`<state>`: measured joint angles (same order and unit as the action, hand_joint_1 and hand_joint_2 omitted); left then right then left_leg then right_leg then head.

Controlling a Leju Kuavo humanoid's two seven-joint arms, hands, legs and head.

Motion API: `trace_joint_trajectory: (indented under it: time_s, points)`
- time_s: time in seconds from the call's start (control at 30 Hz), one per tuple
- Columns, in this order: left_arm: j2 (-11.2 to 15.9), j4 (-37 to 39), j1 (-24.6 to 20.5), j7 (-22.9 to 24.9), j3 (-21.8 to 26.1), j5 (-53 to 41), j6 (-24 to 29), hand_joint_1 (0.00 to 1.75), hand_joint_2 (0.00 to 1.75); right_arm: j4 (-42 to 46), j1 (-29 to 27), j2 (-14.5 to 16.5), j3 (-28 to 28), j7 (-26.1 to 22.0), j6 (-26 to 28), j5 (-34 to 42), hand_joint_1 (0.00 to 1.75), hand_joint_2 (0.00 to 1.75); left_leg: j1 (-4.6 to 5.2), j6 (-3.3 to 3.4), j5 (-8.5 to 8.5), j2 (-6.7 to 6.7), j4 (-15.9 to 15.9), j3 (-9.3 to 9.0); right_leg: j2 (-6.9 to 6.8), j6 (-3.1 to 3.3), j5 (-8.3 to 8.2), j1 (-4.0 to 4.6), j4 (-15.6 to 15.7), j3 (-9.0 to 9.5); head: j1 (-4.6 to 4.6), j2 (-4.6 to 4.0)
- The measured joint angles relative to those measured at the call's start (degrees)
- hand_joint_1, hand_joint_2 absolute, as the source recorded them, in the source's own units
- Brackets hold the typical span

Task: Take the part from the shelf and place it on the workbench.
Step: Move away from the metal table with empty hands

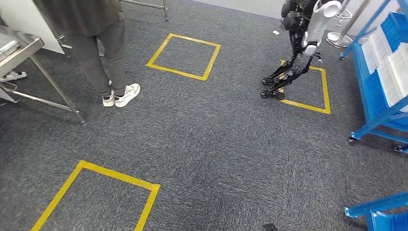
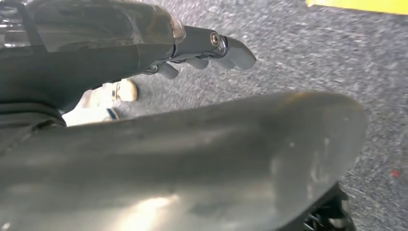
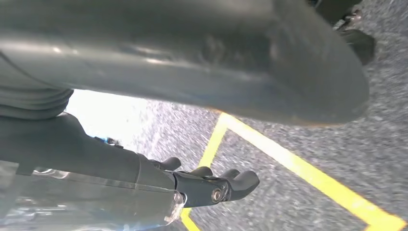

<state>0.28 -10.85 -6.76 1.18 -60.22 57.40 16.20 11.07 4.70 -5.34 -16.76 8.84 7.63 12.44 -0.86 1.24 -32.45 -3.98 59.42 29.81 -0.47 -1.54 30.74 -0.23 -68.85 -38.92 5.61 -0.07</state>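
Bench (image 1: 17, 48) sits at the far left edge, metal top on angled legs. A person (image 1: 103, 53) stands just beside it in grey trousers and white shoes — right on the line any walk to the bench would take, so a brush with them is a likely hazard. Floor (image 1: 202, 144) is grey carpet with three yellow tape squares, one at lower left (image 1: 96, 195), one up the middle (image 1: 184, 57), one to the right. A second robot (image 1: 300, 45) stands on that right square (image 1: 308, 86), close to the blue shelf (image 1: 380, 86) — tight room there, a turn toward the shelf could clip it. White flat packs lie on the shelf's slanted tiers; which one is the part I cannot tell, so a wrong pick is possible. Nothing taken yet, I judge; the part should be on the shelf.

Left hand (image 2: 202, 50) hangs over carpet, fingers held open, nothing in them. Right hand (image 3: 211, 185) hangs over a yellow tape line, fingers held open too, holding nothing — both are already spread for a grasp, though the fingers could just knock a pack back.
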Motion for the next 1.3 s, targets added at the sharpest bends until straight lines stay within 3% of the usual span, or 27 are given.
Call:
trace_joint_trajectory:
  time_s: [0.07, 0.1, 0.13, 0.2, 0.27, 0.33, 0.4, 0.43, 0.47, 0.5, 0.57, 0.63, 0.7, 0.73, 0.8, 0.87, 0.93, 0.97, 1.0, 1.07, 1.13, 1.2, 1.23, 1.3]
  points:
    - [-0.1, 0.0, -0.2, 0.0, 0.0, 0.0, 0.0, 0.0, 0.0, 0.0, 0.0, -0.1, 0.0, -0.1, 0.1, 0.1, 0.0, 0.0, 0.12, -0.26, -0.43, -1.1, -0.1, -0.45, -2.25, 1.01, -2.95, 0.73, 6.8, 3.23, 0.16, 0.0]
    - [-0.2, 0.0, -0.3, 0.0, 0.0, 0.0, 0.0, 0.0, 0.0, 0.0, 0.1, -0.2, 0.0, -0.1, 0.1, 0.1, 0.0, 0.0, 0.18, -0.46, -0.59, -1.62, -0.1, -0.54, -3.22, 1.47, -3.33, 1.12, 8.9, 4.18, 0.21, 0.0]
    - [-0.3, 0.0, -0.3, 0.0, 0.0, 0.0, 0.0, 0.0, 0.0, 0.0, 0.2, -0.3, 0.0, -0.2, 0.1, 0.1, 0.0, 0.0, 0.21, -0.7, -0.71, -2.15, -0.2, -0.59, -3.67, 1.8, -3.07, 1.42, 9.7, 4.56, 0.2, 0.0]
    - [-0.4, -0.1, -0.4, 0.0, 0.0, 0.0, 0.0, 0.0, 0.0, 0.0, 0.1, -0.5, 0.0, -0.2, 0.1, 0.2, 0.0, 0.0, 0.25, -1.27, -0.98, -2.87, -0.6, -1.07, -2.73, 2.29, -2.98, 1.38, 10.6, 4.89, 0.25, 0.0]
    - [-0.5, -0.2, -0.5, 0.1, 0.0, 0.0, 0.0, 0.0, 0.0, 0.0, -0.1, -0.5, 0.0, -0.3, 0.1, 0.2, 0.0, 0.0, 0.22, -1.7, -2.0, 0.25, 0.4, -1.21, -1.68, 2.67, -3.42, 1.04, 12.1, 5.92, -0.07, 0.0]
    - [-0.4, -0.2, -0.5, 0.1, 0.0, 0.0, 0.0, 0.0, 0.0, 0.0, 0.1, -0.5, 0.0, -0.3, 0.1, 0.2, 0.0, 0.0, 0.19, -1.9, -4.73, 4.23, 6.0, 1.46, -0.52, 3.01, -3.67, 0.83, 13.0, 6.66, -0.75, 0.0]
    - [-0.3, -0.2, -0.4, 0.2, 0.0, 0.0, 0.0, 0.0, 0.0, -0.1, 0.4, -0.5, 0.0, -0.3, 0.1, 0.2, 0.0, 0.0, 0.2, -2.12, -6.98, 4.7, 12.9, 5.73, 1.12, 3.21, -3.49, 0.8, 12.9, 6.75, -1.33, 0.0]
    - [-0.3, -0.2, -0.3, 0.2, 0.0, 0.0, 0.0, 0.0, 0.0, -0.1, 0.4, -0.5, 0.0, -0.3, 0.1, 0.2, 0.0, 0.0, 0.16, -2.27, -6.61, 4.53, 14.3, 7.06, 2.0, 3.17, -3.3, 0.75, 12.7, 6.8, -1.54, 0.0]
    - [-0.3, -0.2, -0.2, 0.2, 0.0, 0.0, 0.0, 0.0, 0.0, -0.1, 0.3, -0.5, 0.0, -0.3, 0.0, 0.2, 0.0, 0.0, 0.06, -2.43, -5.0, 4.46, 13.5, 7.34, 2.88, 3.01, -3.05, 0.64, 12.4, 6.87, -1.72, 0.0]
    - [-0.3, -0.2, -0.2, 0.2, 0.0, 0.0, 0.0, 0.0, 0.0, -0.1, 0.2, -0.4, 0.0, -0.3, 0.0, 0.2, 0.0, 0.0, -0.13, -2.63, -2.52, 4.77, 10.8, 6.63, 3.71, 2.76, -2.72, 0.49, 12.0, 6.94, -1.89, 0.0]
    - [-0.3, -0.2, -0.2, 0.2, 0.0, 0.0, 0.0, 0.0, 0.0, -0.1, 0.2, -0.5, 0.0, -0.3, 0.0, 0.2, 0.0, 0.0, -0.84, -2.98, 1.04, 8.05, 4.6, 4.31, 5.29, 2.01, -1.81, 0.18, 10.6, 6.63, -2.46, 0.0]
    - [-0.2, -0.2, -0.1, 0.2, 0.0, 0.0, 0.0, 0.0, 0.0, -0.1, 0.4, -0.5, 0.0, -0.3, 0.0, 0.2, 0.0, 0.0, -1.15, -2.66, 1.38, 10.53, 2.1, 3.25, 6.85, 1.25, -1.28, -0.04, 9.7, 5.91, -2.7, 0.0]
    - [-0.2, -0.2, 0.0, 0.3, 0.0, 0.0, 0.0, 0.0, 0.0, -0.1, 0.4, -0.4, 0.0, -0.3, 0.0, 0.2, 0.0, 0.0, -0.99, -1.76, 1.13, 9.34, 2.0, 3.06, 8.38, 0.63, -1.33, -0.31, 9.6, 5.49, -2.5, 0.0]
    - [-0.2, -0.2, 0.0, 0.3, 0.0, 0.0, 0.0, 0.0, 0.0, -0.1, 0.3, -0.4, 0.0, -0.3, 0.0, 0.2, 0.0, 0.0, -0.98, -1.38, 1.08, 8.41, 1.8, 2.83, 8.11, 0.36, -1.22, -0.32, 9.3, 5.31, -2.36, 0.0]
    - [-0.2, -0.2, 0.0, 0.3, 0.0, 0.0, 0.1, 0.0, 0.0, -0.1, 0.4, -0.5, 0.0, -0.3, 0.0, 0.2, 0.0, 0.0, -0.99, -0.66, 0.92, 6.2, 1.5, 2.26, 5.16, -0.17, 0.26, -0.21, 6.3, 3.66, -1.62, 0.0]
    - [-0.1, -0.2, 0.1, 0.6, 0.0, 0.1, 0.1, 0.0, 0.0, 0.0, 0.6, -0.5, 0.0, -0.2, 0.0, 0.3, 0.0, 0.0, -0.64, -0.34, 0.47, 3.8, 1.4, 1.78, 1.66, -0.55, 3.22, -0.21, -0.7, -0.19, -0.63, 0.0]
    - [-0.1, -0.2, 0.2, 0.8, 0.0, 0.1, 0.1, 0.0, 0.0, 0.0, 0.5, -0.3, 0.0, -0.2, 0.0, 0.3, 0.0, 0.0, -0.36, -0.31, -0.07, 1.61, 1.4, 1.34, 0.64, -0.6, 4.37, -0.3, -5.8, -3.13, -0.22, 0.0]
    - [0.0, -0.2, 0.1, 0.8, 0.0, 0.2, 0.1, 0.0, 0.0, 0.0, 0.3, -0.3, 0.0, -0.1, -0.1, 0.4, 0.0, 0.0, -0.26, -0.35, -0.35, 0.76, 1.4, 1.05, 0.47, -0.46, 3.35, -0.28, -5.5, -3.12, -0.09, 0.0]
    - [0.0, -0.2, 0.1, 0.8, 0.0, 0.2, 0.1, 0.0, 0.0, 0.0, 0.1, -0.3, 0.0, 0.0, -0.1, 0.5, 0.0, 0.0, -0.19, -0.43, -0.63, 0.03, 1.4, 0.69, 0.23, -0.17, 1.41, -0.19, -3.2, -1.98, 0.02, 0.0]
    - [0.0, -0.2, -0.1, 0.8, 0.0, 0.2, 0.1, 0.0, 0.0, 0.0, -0.1, -0.3, 0.0, 0.1, -0.1, 0.6, 0.0, 0.0, -0.07, -0.7, -1.18, -1.15, 1.3, 0.05, -1.56, 0.66, -2.12, 0.45, 4.0, 1.49, 0.12, 0.0]
    - [-0.1, -0.2, -0.4, 0.8, 0.0, 0.2, 0.1, 0.0, 0.0, 0.0, 0.0, -0.4, 0.0, 0.1, -0.1, 0.7, 0.0, 0.0, 0.01, -1.13, -1.49, -2.07, 1.0, -0.2, -3.27, 1.4, -2.82, 1.25, 8.2, 3.51, 0.11, 0.0]
    - [-0.2, -0.3, -0.5, 0.8, 0.0, 0.2, 0.1, 0.0, 0.0, 0.0, 0.0, -0.5, 0.0, 0.2, 0.0, 0.7, 0.0, 0.0, 0.02, -1.68, -1.56, -2.98, 0.4, -0.65, -2.9, 1.9, -2.46, 1.62, 9.1, 3.83, 0.08, 0.0]
    - [-0.2, -0.3, -0.5, 0.8, 0.0, 0.2, 0.1, 0.0, 0.0, 0.0, -0.2, -0.6, 0.0, 0.2, 0.0, 0.7, 0.0, 0.0, -0.04, -1.98, -1.73, -2.54, 0.3, -1.09, -2.42, 2.13, -2.61, 1.55, 9.7, 4.22, 0.07, 0.0]
    - [-0.3, -0.3, -0.6, 0.8, 0.0, 0.2, 0.1, 0.0, 0.0, 0.0, -0.3, -0.6, 0.0, 0.3, 0.0, 0.7, 0.0, 0.0, -0.09, -2.31, -3.13, 1.1, 2.2, -0.72, -1.47, 2.63, -2.97, 1.2, 11.2, 5.44, -0.12, 0.0]
